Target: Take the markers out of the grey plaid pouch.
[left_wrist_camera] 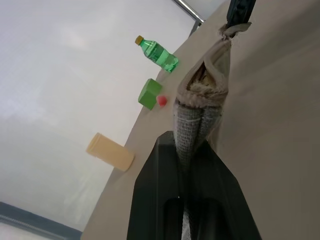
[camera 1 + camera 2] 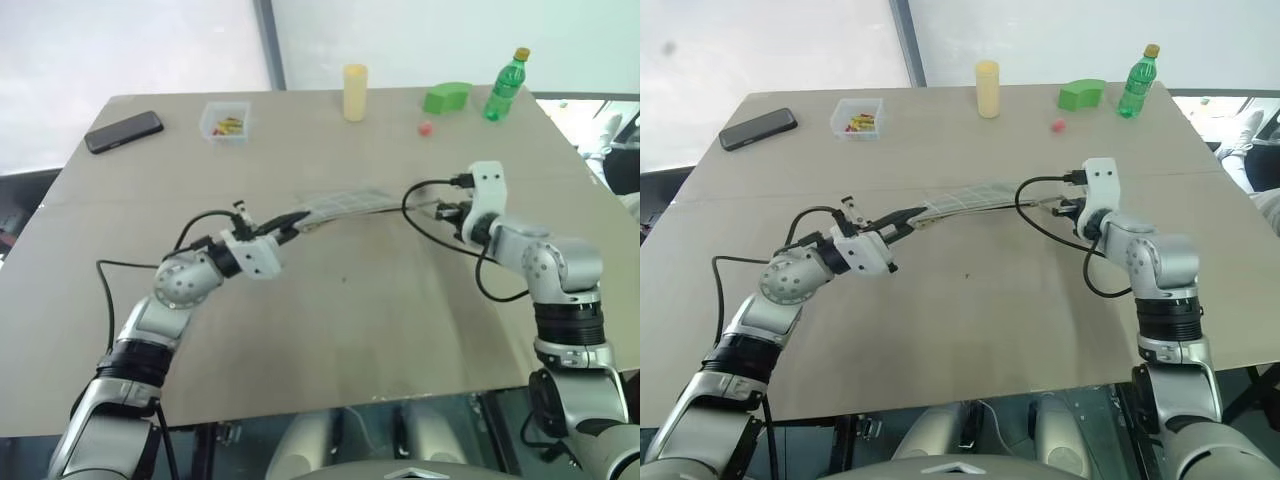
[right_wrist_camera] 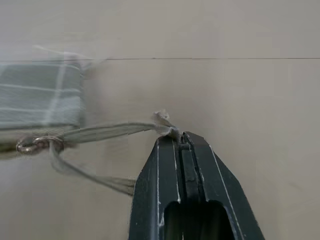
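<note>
The flat grey plaid fabric pouch with thin white grid lines hangs stretched just above the beige bench between the two end effectors. The left end effector clamps one end of the fabric. The right end effector pinches the pouch's thin cord loop at the other end.

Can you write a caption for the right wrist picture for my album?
Right gripper shut on the cord of the pouch.

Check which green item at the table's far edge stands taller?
The green bottle, upright with a yellow cap; the green block beside it sits low and squat.
</note>
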Controlling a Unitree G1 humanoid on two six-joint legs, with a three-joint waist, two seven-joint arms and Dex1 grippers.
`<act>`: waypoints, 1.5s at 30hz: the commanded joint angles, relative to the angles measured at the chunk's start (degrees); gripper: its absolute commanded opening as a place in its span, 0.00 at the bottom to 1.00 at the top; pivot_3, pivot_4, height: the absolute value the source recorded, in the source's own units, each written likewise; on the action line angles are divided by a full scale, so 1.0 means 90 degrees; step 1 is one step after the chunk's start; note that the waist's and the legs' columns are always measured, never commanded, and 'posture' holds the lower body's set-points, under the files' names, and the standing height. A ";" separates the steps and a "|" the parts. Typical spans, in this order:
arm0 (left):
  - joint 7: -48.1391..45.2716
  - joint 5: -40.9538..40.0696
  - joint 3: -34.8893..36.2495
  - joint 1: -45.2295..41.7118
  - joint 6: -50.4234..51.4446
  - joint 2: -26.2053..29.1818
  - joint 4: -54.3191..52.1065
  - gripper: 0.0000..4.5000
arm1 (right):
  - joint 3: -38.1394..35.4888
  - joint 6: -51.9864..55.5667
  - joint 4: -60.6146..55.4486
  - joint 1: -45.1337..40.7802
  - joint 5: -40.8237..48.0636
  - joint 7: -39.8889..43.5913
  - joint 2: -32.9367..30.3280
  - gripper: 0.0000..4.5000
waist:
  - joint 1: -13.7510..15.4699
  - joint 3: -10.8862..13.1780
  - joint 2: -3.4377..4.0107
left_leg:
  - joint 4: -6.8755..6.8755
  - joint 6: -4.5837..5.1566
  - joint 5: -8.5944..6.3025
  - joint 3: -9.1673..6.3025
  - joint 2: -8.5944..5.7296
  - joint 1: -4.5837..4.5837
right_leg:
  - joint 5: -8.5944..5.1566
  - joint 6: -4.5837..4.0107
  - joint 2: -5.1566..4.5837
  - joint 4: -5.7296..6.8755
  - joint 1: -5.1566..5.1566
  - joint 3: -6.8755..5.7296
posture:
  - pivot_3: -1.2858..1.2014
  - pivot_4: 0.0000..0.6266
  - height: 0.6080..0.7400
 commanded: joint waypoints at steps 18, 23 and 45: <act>-0.2159 -0.1791 0.0216 -0.0978 -0.0243 -0.0520 0.1704 0.00 | 0.0107 0.0126 -0.3600 0.1552 0.0467 0.1758 -0.1425 0.49 | 0.0007 -0.0001 -0.0002 | 0.0004 0.0010 -0.0005 -0.0001 0.0003 -0.0001 | 0.0000 0.0001 0.0000 -0.0005 0.0005 -0.0005 | 0.52 0.24 1.00; -0.2321 -0.1728 0.0240 -0.1079 -0.0338 -0.0678 0.1909 0.00 | -0.0471 0.0667 -0.4003 0.1324 0.1266 0.1589 -0.0957 0.31 | -0.0009 -0.0004 -0.0006 | 0.0011 0.0011 -0.0006 -0.0001 0.0004 0.0001 | 0.0000 0.0001 0.0000 -0.0002 0.0010 -0.0005 | 0.52 0.24 1.00; -0.2481 -0.2096 0.0300 -0.0733 0.1165 -0.0984 0.0519 0.00 | 0.2474 -0.0936 -0.1534 0.0303 -0.0757 0.1618 0.0105 0.01 | -0.0019 -0.0005 -0.0008 | 0.0014 -0.0003 0.0003 -0.0005 -0.0001 0.0001 | 0.0000 0.0001 0.0013 0.0005 0.0004 -0.0005 | 0.52 0.24 1.00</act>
